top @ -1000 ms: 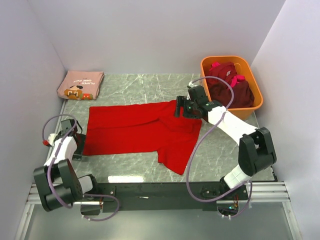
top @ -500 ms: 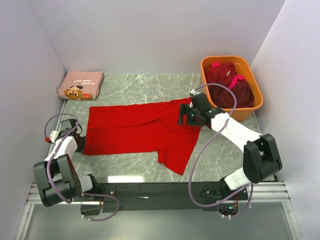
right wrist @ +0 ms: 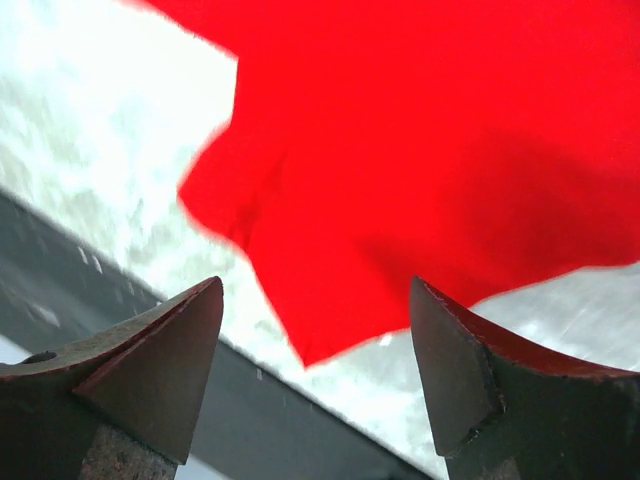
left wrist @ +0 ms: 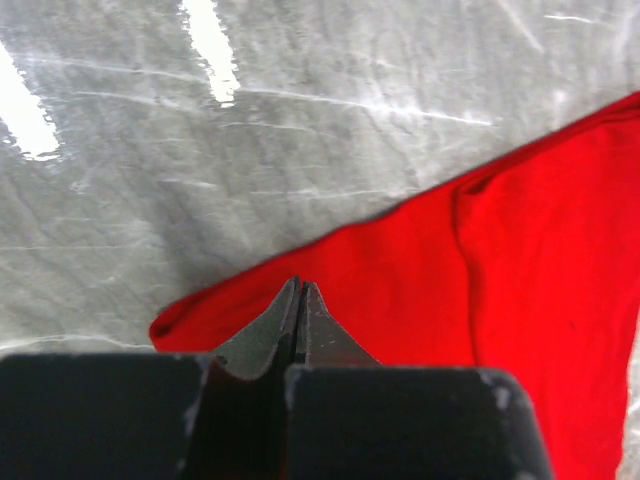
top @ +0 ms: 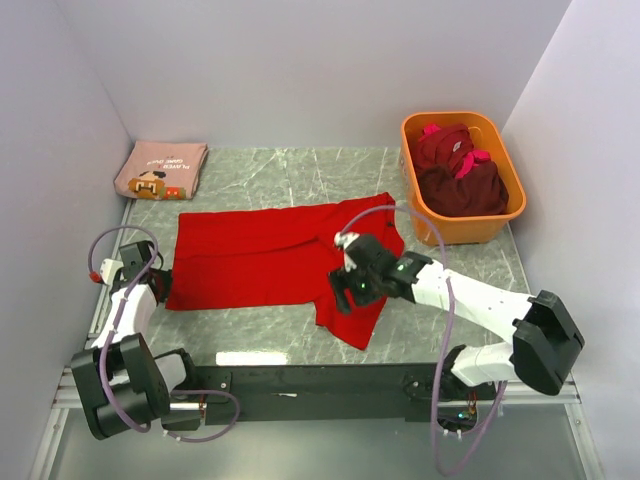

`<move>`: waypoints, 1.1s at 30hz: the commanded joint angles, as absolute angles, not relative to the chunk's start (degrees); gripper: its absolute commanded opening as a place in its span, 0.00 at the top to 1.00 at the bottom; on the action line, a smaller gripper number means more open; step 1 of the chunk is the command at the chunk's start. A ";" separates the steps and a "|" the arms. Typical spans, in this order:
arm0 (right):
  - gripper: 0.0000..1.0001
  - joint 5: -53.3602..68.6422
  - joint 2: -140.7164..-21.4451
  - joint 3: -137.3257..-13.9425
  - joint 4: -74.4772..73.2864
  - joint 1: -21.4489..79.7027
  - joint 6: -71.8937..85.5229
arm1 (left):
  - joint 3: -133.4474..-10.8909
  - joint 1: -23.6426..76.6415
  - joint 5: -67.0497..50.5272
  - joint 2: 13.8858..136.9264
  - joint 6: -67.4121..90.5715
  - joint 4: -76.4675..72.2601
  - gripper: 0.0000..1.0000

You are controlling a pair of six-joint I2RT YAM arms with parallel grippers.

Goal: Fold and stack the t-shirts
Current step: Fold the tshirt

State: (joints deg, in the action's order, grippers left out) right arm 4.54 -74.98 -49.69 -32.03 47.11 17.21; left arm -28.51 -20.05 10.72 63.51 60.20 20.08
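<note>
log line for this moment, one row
left gripper: shut, tips at red t-shirt edge | right gripper: open, above same shirt | shirt: partly folded, far side in

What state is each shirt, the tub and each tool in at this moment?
red t-shirt: partly folded, far side in.
dusty-pink t-shirt: folded, at the far left corner.
maroon t-shirts: crumpled, unfolded, in the orange tub.
orange tub: upright.
left tool: shut, tips at the red t-shirt's left edge; whether cloth is pinched is unclear.
right tool: open, above the red t-shirt's near sleeve, holding nothing.
</note>
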 commanded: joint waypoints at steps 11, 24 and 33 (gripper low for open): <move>0.22 4.93 -80.50 -48.16 -37.27 62.48 20.30 | -28.56 -19.95 10.71 62.23 60.38 19.68 0.99; 0.47 -3.16 -87.19 -46.58 -38.15 62.58 24.43 | -27.86 -19.95 10.46 62.49 59.94 18.46 0.99; 1.00 -8.61 -86.66 -49.30 -38.85 60.39 25.75 | -28.56 -20.04 9.41 63.19 59.15 17.49 0.99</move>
State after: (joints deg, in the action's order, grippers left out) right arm -4.25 -87.24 -47.07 -38.20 62.00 24.84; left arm -28.27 -20.05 10.11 62.96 60.23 19.14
